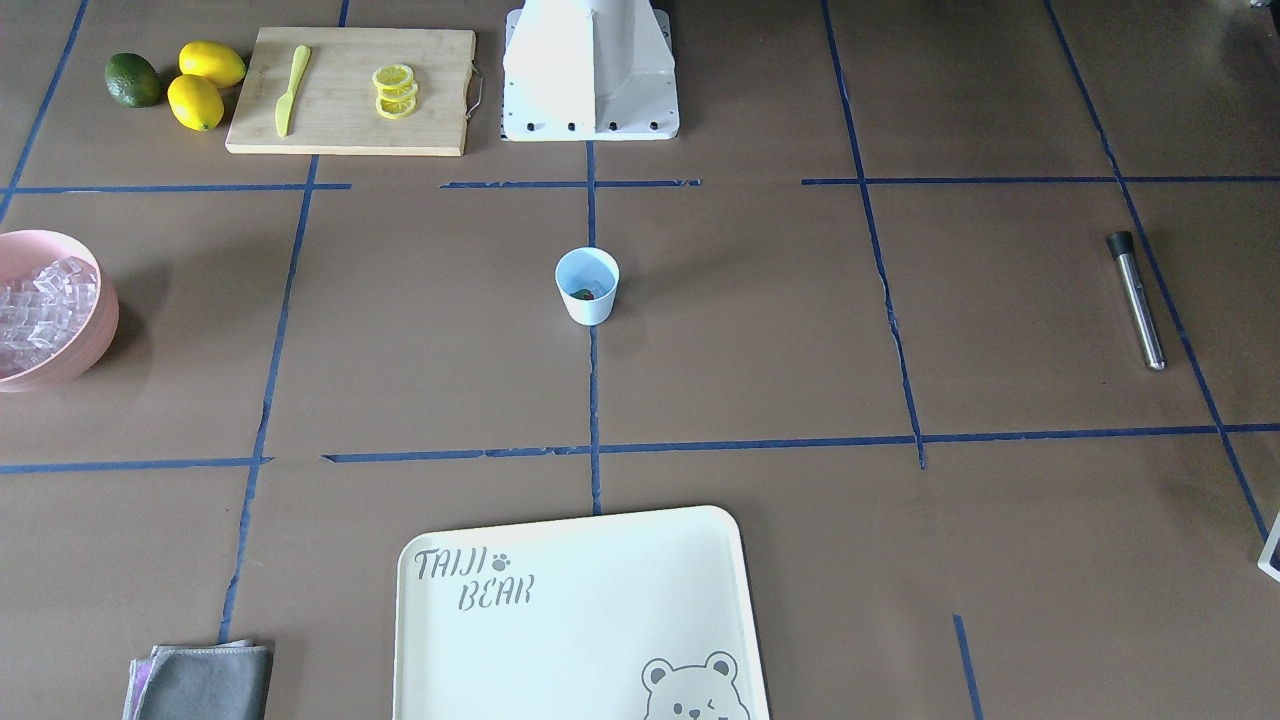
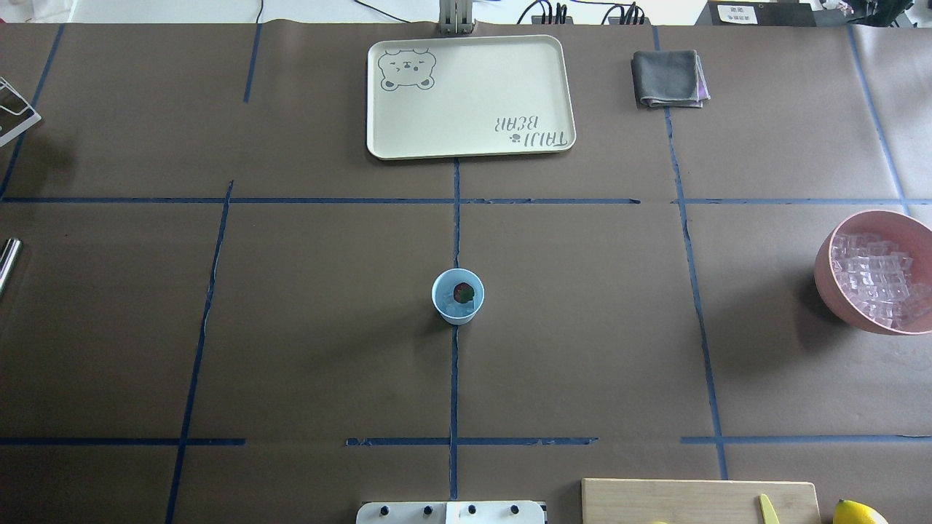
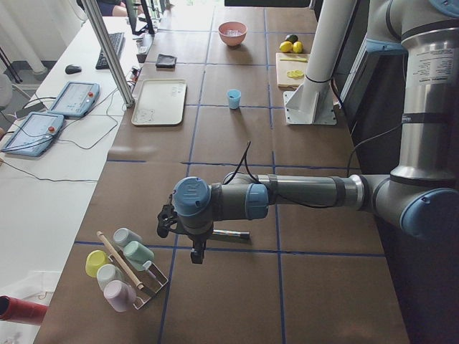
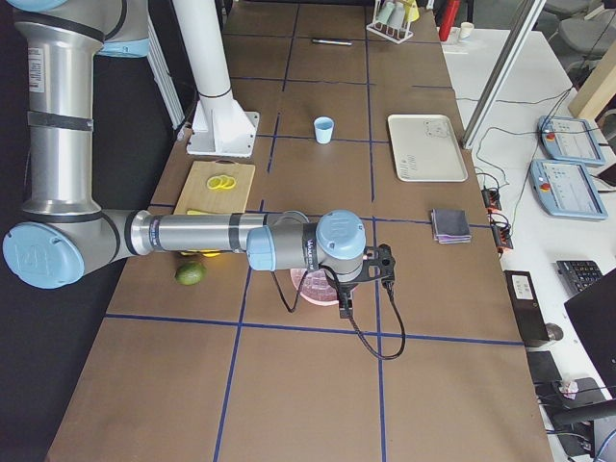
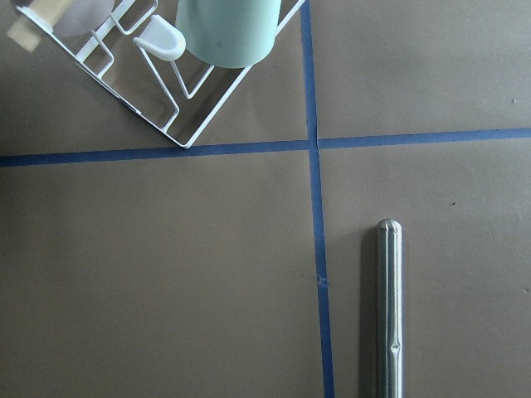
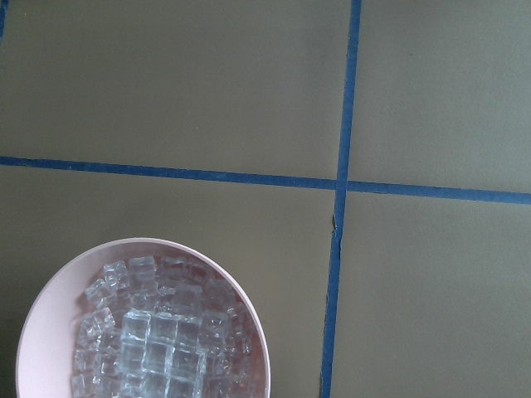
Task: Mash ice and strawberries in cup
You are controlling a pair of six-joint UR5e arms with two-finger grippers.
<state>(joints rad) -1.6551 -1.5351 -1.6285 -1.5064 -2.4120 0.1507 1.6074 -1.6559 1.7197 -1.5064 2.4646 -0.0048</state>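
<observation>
Overhead exterior: tapered plastic cup (image 2: 458,296), mouth up.
Bumpy strawberry (image 2: 464,292), glassy ice (image 2: 456,310) at 6 o'clock; left fingers (image 3: 195,253), right fingers (image 4: 345,306): cannot tell.

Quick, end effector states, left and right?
Left end effector: cannot be told, seen only from the side.
Right end effector: cannot be told either.

Bright, even light; cup (image 2: 457,296) shadow soft

Both UR5e arms, left arm (image 3: 301,192) and right arm (image 4: 192,234): silver-grey tubes, light-blue joint caps (image 3: 191,196). Black cable (image 4: 385,358) loops off right wrist. White pedestal (image 1: 590,70), dark bolts (image 1: 571,127) along base flange. Left gripper (image 3: 195,256) black.
</observation>
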